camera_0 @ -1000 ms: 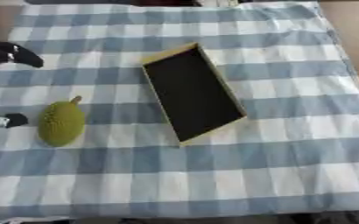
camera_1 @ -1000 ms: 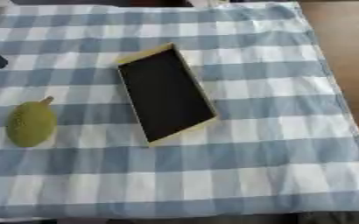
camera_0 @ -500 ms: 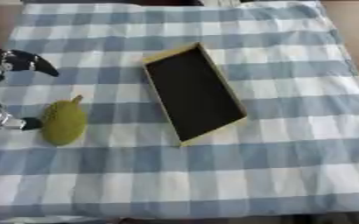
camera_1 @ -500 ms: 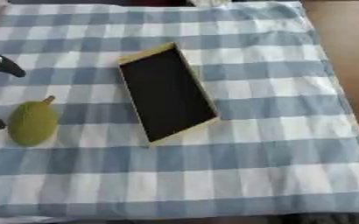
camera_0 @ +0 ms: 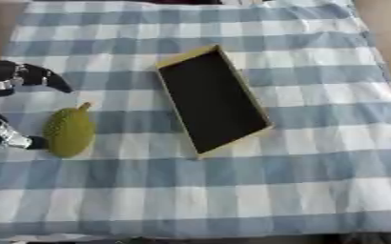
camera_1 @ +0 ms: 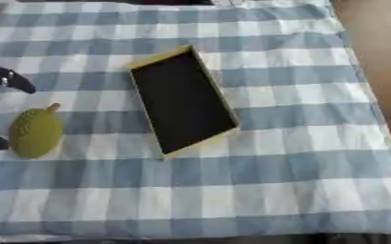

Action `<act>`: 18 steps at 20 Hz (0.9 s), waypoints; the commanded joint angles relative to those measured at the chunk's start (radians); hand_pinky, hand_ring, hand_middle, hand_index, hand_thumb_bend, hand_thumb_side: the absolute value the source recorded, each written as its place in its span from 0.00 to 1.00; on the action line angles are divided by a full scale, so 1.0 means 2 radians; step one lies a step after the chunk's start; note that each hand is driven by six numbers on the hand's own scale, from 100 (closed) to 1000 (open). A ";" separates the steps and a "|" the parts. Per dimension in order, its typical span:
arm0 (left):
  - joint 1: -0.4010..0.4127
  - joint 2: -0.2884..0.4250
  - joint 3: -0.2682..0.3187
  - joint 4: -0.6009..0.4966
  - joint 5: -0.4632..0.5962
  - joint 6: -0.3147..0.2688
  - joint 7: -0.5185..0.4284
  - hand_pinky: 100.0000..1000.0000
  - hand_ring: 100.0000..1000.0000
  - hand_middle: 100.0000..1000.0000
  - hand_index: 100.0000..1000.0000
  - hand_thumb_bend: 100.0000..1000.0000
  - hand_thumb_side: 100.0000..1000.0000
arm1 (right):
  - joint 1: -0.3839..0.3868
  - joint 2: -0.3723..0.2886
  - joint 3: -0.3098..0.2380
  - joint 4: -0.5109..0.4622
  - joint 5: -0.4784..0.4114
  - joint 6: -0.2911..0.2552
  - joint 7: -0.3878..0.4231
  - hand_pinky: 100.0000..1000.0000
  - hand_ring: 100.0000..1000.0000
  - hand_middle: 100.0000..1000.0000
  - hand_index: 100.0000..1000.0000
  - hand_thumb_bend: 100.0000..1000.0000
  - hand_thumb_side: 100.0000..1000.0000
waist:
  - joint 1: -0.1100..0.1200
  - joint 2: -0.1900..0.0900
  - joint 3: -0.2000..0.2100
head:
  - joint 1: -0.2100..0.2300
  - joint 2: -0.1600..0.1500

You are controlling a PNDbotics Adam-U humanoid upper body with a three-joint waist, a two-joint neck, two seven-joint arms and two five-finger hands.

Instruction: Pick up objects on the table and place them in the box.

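A green, bumpy, durian-like fruit [camera_0: 69, 133] with a short stem lies on the checked cloth at the left. My left hand [camera_0: 7, 81] comes in from the left edge, open, its upper fingers [camera_0: 48, 78] above the fruit and its thumb [camera_0: 11, 138] just left of it, about touching its side. A flat box [camera_0: 211, 99] with a yellow rim and black inside lies at the middle, nothing in it. My right hand shows in neither view.
A blue and white checked cloth [camera_0: 315, 143] covers the table. Brown wood [camera_1: 378, 57] shows past its right edge, and the cloth's front edge runs along the bottom.
My left hand has come further in from the left and now brackets the fruit. The fruit and box lie as before.
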 commanded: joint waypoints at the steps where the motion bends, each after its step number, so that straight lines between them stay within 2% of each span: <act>1: -0.009 0.006 -0.001 0.009 -0.010 -0.001 -0.011 0.87 0.86 0.81 0.91 0.55 0.30 | -0.007 -0.009 -0.003 -0.008 -0.004 0.000 0.000 0.77 0.63 0.58 0.64 0.03 0.53 | 0.001 -0.010 -0.002 | 0.000 0.003; 5: -0.011 -0.008 -0.003 0.026 -0.028 0.000 -0.016 0.87 0.86 0.81 0.91 0.55 0.24 | -0.004 -0.006 -0.003 -0.008 -0.003 0.002 0.001 0.77 0.63 0.58 0.64 0.03 0.54 | 0.001 -0.009 -0.004 | 0.005 0.001; 13: -0.015 -0.038 -0.004 0.049 -0.067 -0.002 -0.004 0.87 0.85 0.81 0.90 0.56 0.26 | -0.003 -0.001 -0.002 -0.008 -0.003 0.003 0.004 0.77 0.63 0.58 0.64 0.03 0.54 | 0.000 -0.006 -0.003 | 0.008 0.000; 18: -0.016 -0.053 -0.004 0.061 -0.096 -0.005 0.014 0.86 0.83 0.79 0.89 0.55 0.31 | -0.002 0.002 -0.002 -0.008 -0.003 0.005 0.005 0.77 0.63 0.58 0.64 0.02 0.54 | -0.001 -0.005 -0.003 | 0.008 0.000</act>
